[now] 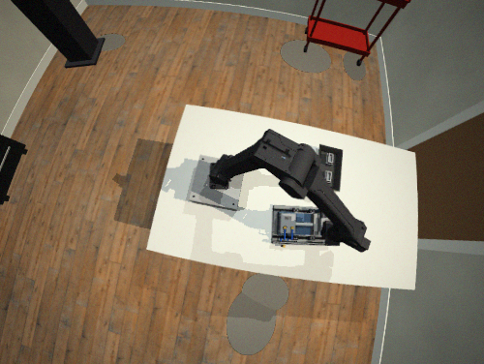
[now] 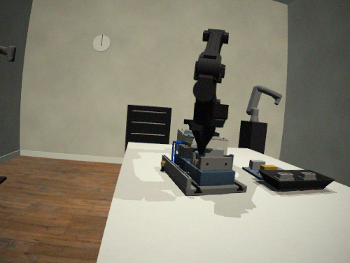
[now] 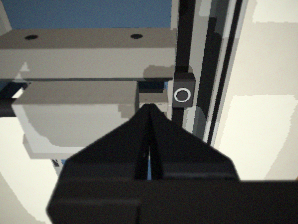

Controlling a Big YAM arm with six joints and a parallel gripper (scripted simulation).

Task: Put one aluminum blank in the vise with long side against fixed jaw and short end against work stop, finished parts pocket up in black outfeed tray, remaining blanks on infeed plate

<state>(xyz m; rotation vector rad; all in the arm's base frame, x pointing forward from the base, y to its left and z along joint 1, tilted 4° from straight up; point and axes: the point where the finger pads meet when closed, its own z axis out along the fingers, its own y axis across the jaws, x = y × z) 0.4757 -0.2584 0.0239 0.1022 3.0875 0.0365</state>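
My gripper point(image 2: 201, 153) point(image 3: 149, 112) is shut and empty. Its tips are low in the vise point(image 2: 217, 178), close to one short end of a gray aluminum blank point(image 3: 75, 102) point(image 2: 214, 152). The blank lies between the jaws, alongside the fixed jaw point(image 3: 90, 62) point(image 2: 216, 164). A dark rod point(image 3: 6, 107) shows at the blank's other end; contact there is unclear. The low bars are mostly hidden. Two finished parts point(image 2: 284, 175) point(image 2: 308, 175) lie pocket up in the black outfeed tray point(image 2: 297, 183) point(image 1: 340, 169). A gray blank point(image 2: 257, 164) and a yellow brass blank point(image 2: 269, 168) are on the infeed plate point(image 2: 248, 171).
The moving jaw point(image 1: 287, 221) has blue hoses point(image 2: 173, 152). A gray rail point(image 2: 176, 176) runs along the vise's side. The arm hides the infeed plate in the top view. A dark block with a white ring point(image 3: 182, 94) stands close beside my fingertips.
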